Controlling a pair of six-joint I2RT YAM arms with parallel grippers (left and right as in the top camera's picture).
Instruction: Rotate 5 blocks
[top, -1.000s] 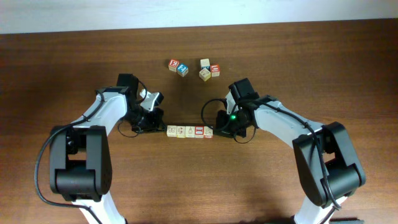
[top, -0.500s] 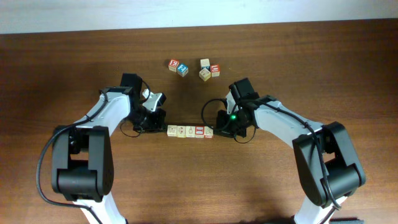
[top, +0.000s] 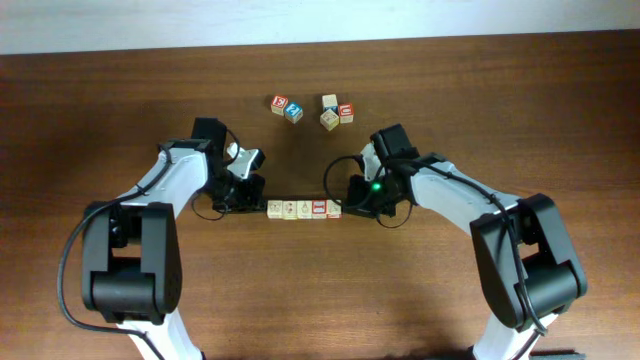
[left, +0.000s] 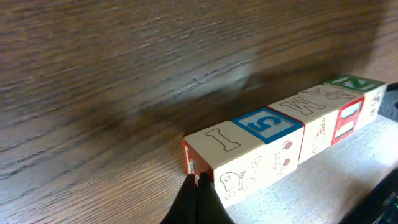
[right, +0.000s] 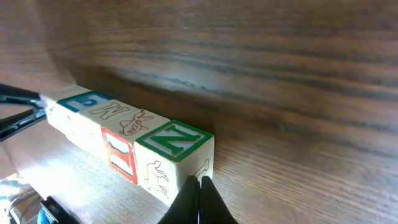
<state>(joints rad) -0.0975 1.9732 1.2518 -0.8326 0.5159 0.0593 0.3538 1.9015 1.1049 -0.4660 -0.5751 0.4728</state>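
From overhead, a row of five small pale wooden alphabet cubes lies mid-way across the dark brown wooden desk, bracketed end to end by two arms. The left claw meets its left end and the right claw its right end, while loose lettered wooden cubes sit well apart toward the far edge. The left wrist camera shows that claw's black fingertips pressed together, holding nothing, their point touching the lower edge of the end cube marked I. Beyond it run a blue 5, an M, a red-framed face and a green N. The right wrist camera shows the other claw likewise drawn together and empty, its tip against the bottom corner of the green N cube. The danger lies in that narrow contact: if the row is swung about, a tip set low on a corner could slip off, or uneven pushing could buckle the line and kick a middle cube out.
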